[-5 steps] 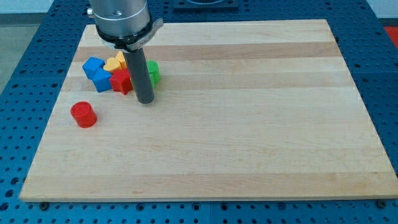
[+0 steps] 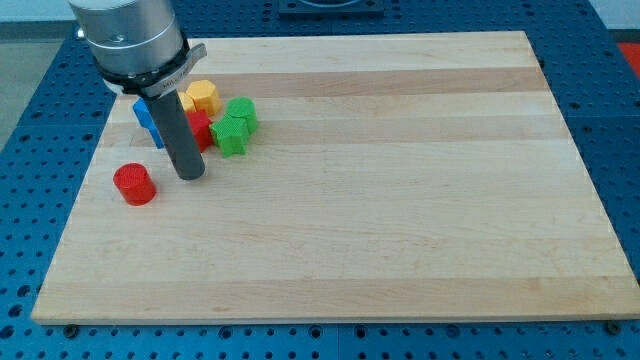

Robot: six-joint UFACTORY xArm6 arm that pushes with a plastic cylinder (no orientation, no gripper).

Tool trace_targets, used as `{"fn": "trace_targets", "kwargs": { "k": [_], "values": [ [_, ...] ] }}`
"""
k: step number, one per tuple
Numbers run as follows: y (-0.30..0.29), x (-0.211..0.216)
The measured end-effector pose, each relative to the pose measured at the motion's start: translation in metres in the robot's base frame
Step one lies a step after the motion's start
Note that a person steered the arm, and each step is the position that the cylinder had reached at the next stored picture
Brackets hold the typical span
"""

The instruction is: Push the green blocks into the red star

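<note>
My tip (image 2: pixel 190 175) rests on the board at the view's left, just below the cluster of blocks and right of the red cylinder (image 2: pixel 134 185). Two green blocks lie touching each other: one (image 2: pixel 230 134) to the right of the red star, the other (image 2: pixel 242 112) just above it. The red star (image 2: pixel 198 128) is partly hidden behind my rod, touching the lower green block. My tip stands below and left of the green blocks, apart from them.
A yellow block (image 2: pixel 203 95) sits above the red star. A blue block (image 2: pixel 147 118) shows left of my rod, mostly hidden. The board's left edge (image 2: pixel 95 170) is near the red cylinder.
My tip has moved to the view's left and slightly down, away from the green blocks. Both green blocks now show fully; the blue blocks are now mostly hidden behind the rod.
</note>
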State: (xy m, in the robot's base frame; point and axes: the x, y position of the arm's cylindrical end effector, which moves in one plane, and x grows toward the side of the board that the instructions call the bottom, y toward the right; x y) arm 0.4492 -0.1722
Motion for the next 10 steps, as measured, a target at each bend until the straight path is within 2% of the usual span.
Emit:
{"fn": "trace_targets", "kwargs": {
  "k": [2,3,4,7,8,10],
  "values": [
    [0.0,-0.034],
    [0.018,-0.039],
    [0.058,-0.046],
    [0.129,-0.062],
    [0.128,-0.109],
    [0.119,-0.144]
  ]
}}
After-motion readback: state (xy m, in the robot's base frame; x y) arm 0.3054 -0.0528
